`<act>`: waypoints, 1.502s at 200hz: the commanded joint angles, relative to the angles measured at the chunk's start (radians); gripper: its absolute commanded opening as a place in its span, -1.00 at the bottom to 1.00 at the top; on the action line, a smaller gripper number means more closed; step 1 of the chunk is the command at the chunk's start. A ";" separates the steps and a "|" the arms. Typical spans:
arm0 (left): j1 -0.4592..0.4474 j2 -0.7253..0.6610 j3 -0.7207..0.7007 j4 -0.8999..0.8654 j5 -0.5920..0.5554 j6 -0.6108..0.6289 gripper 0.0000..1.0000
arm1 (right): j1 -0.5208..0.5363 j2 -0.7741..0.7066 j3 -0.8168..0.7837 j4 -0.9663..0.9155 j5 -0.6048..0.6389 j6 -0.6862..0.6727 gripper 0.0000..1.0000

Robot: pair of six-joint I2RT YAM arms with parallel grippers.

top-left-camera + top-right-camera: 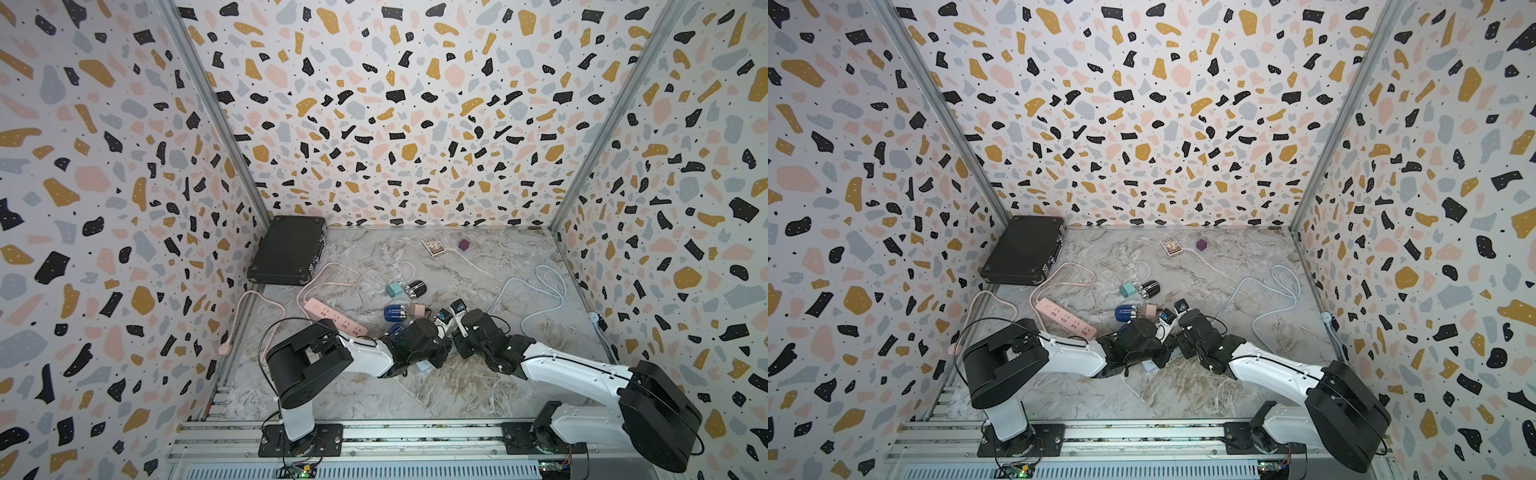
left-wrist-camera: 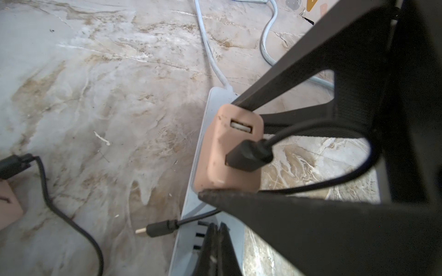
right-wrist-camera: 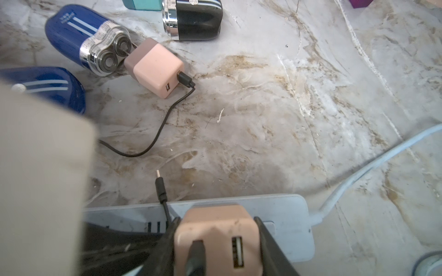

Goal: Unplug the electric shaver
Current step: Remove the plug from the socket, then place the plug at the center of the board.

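Observation:
My right gripper (image 3: 216, 222) is shut on a pink charger adapter (image 3: 215, 239) that sits against a light blue power strip (image 3: 287, 215); its prongs are hidden. A black USB cable (image 2: 248, 153) is plugged into this adapter, and the cable's small free plug (image 3: 160, 186) lies loose on the table. My left gripper (image 2: 218, 227) is shut and empty, with its tips resting on the strip (image 2: 210, 107) beside the adapter. Two blue shavers (image 3: 88, 38) (image 3: 47, 86) and a black shaver (image 3: 193, 19) lie beyond. In both top views the arms (image 1: 419, 345) (image 1: 1142, 336) hide the grip.
A second pink adapter (image 3: 155, 67) with its own black cable lies by the farther blue shaver. A pink power strip (image 1: 336, 320), black case (image 1: 286, 255), teal adapter (image 1: 392, 289), card box (image 1: 432, 246), purple cube (image 1: 464, 245) and looping pale blue cord (image 1: 540, 299) lie around.

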 commanded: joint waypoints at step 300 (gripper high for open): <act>0.011 -0.846 -0.061 -0.748 -0.352 0.124 -0.23 | -0.214 0.427 0.587 -0.403 -0.354 0.136 -1.00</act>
